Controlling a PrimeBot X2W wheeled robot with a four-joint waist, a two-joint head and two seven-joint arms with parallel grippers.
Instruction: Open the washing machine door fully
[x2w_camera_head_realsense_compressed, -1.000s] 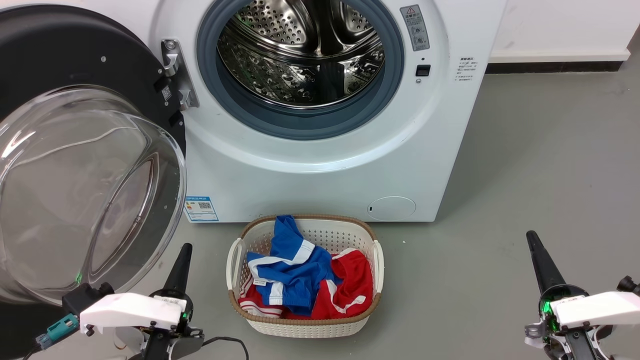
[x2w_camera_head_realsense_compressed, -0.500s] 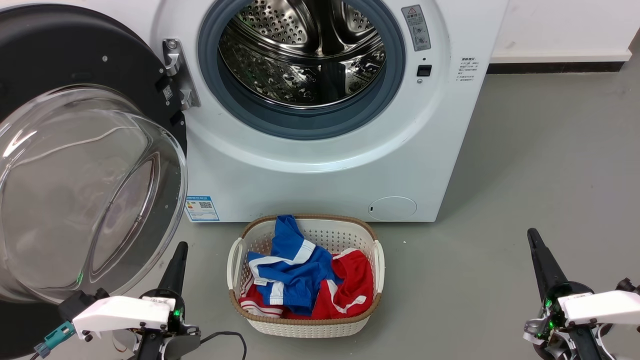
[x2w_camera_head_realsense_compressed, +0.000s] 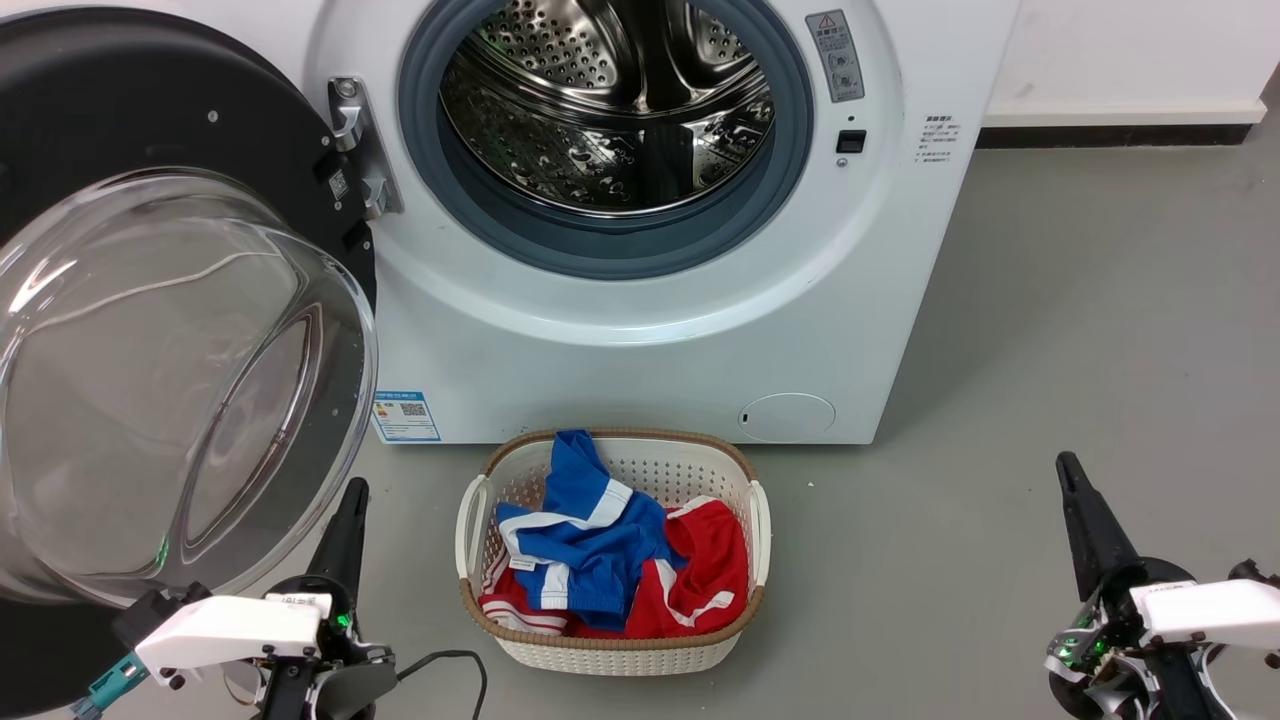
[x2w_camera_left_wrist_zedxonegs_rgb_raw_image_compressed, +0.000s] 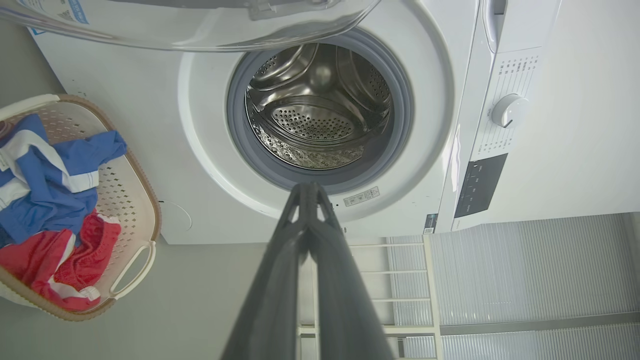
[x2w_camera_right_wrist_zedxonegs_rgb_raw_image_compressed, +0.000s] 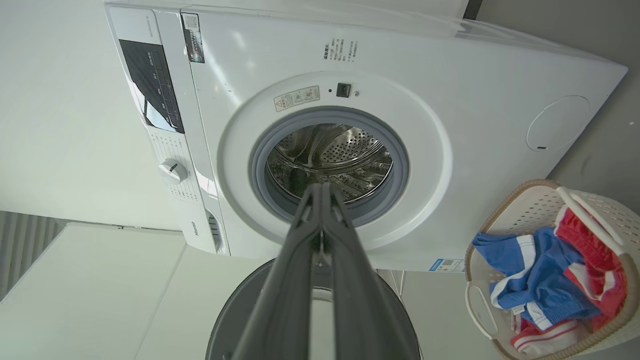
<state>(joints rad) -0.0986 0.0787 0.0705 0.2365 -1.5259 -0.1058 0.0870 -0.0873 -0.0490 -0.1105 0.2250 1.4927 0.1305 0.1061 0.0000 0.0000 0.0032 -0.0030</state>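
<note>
Dark tapering fingers of the left gripper (x2w_camera_head_realsense_compressed: 350, 500) and the right gripper (x2w_camera_head_realsense_compressed: 1070, 478) are pressed together, tips meeting and holding nothing. They sit at the lower left and lower right of the head view, above the grey floor (x2w_camera_head_realsense_compressed: 1050, 350). The left gripper lies near the lower rim of the glass bowl window (x2w_camera_head_realsense_compressed: 170, 380) but grips nothing.

Between the grippers and a little farther off stands a white perforated laundry basket (x2w_camera_head_realsense_compressed: 600, 655). It holds a blue garment (x2w_camera_head_realsense_compressed: 580, 545) on top of a red garment (x2w_camera_head_realsense_compressed: 715, 570).

Behind the basket is the washing machine (x2w_camera_head_realsense_compressed: 640, 360), with a blue label (x2w_camera_head_realsense_compressed: 405, 417) and a round flap (x2w_camera_head_realsense_compressed: 787, 415) low on its front. The washing machine door (x2w_camera_head_realsense_compressed: 150, 110) is swung out to the left on its metal hinge (x2w_camera_head_realsense_compressed: 355, 150). This uncovers the grey rubber gasket (x2w_camera_head_realsense_compressed: 600, 250) and the perforated steel drum (x2w_camera_head_realsense_compressed: 610, 110).
</note>
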